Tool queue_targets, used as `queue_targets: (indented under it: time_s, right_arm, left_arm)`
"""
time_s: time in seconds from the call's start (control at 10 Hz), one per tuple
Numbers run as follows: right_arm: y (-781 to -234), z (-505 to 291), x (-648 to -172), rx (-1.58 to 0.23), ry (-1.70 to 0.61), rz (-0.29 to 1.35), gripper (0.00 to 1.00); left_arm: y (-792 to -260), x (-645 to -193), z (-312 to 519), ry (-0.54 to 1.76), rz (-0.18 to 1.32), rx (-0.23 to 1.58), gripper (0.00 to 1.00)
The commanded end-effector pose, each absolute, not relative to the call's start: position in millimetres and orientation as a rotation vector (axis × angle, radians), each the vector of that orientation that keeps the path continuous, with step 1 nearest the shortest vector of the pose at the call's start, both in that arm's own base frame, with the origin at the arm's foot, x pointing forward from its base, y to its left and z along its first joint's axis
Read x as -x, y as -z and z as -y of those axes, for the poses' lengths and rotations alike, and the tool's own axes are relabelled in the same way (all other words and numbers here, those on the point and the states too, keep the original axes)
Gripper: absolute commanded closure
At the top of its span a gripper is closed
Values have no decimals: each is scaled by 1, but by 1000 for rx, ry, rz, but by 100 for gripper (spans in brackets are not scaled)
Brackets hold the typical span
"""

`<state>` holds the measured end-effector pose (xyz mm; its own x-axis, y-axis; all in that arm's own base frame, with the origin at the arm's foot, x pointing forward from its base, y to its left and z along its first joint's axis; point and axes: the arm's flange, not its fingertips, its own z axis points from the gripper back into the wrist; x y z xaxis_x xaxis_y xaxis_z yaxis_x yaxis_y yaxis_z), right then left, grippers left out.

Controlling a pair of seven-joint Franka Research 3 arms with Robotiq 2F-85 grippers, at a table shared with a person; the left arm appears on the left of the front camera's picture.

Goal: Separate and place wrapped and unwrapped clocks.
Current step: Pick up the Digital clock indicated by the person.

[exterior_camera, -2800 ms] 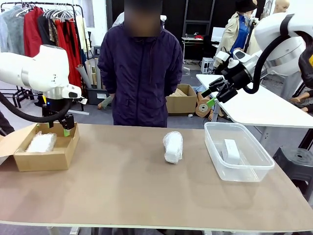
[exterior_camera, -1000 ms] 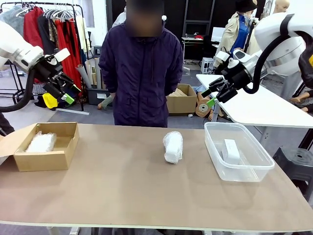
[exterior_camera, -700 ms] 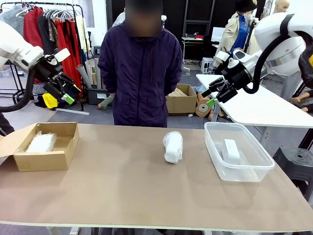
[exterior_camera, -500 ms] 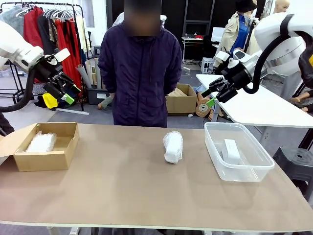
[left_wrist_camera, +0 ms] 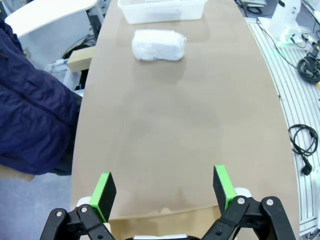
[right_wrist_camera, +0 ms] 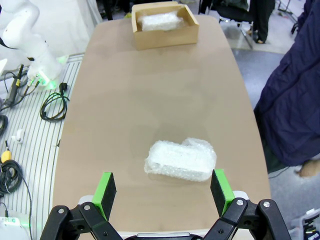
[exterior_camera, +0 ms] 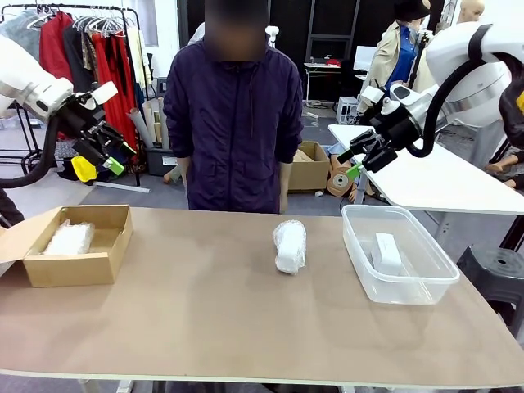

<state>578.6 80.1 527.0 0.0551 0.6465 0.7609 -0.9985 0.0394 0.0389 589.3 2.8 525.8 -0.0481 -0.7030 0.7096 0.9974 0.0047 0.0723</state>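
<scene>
Sorting by wrapping, judged partly done: one wrapped clock [exterior_camera: 70, 237] in cardboard box [exterior_camera: 78, 268] at left, bare clock [exterior_camera: 386, 252] in clear tub [exterior_camera: 403, 288] at right, second wrapped clock [exterior_camera: 289, 245] loose mid-table [exterior_camera: 205, 315]. Left hand [exterior_camera: 115, 155] and right hand [exterior_camera: 354, 162] raised well clear, jaws spread, empty.

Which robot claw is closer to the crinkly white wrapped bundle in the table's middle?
Right. The right gripper hangs up and to the right of the crinkly white wrapped bundle; the left gripper hangs farther off, high over the brown cardboard box.
</scene>
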Motion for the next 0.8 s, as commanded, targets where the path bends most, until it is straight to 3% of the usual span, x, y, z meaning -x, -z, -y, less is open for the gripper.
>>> queue_targets:
  time_s: [0.0, 0.7]
  right_arm:
    - [-529, -80, -577, -681, -1414, 655, 0]
    - [-529, -80, -577, -681, -1414, 655, 0]
  left_arm:
    - [-525, -589, -2, 1508, 669, 562, 0]
    - [-525, -589, -2, 1508, 669, 562, 0]
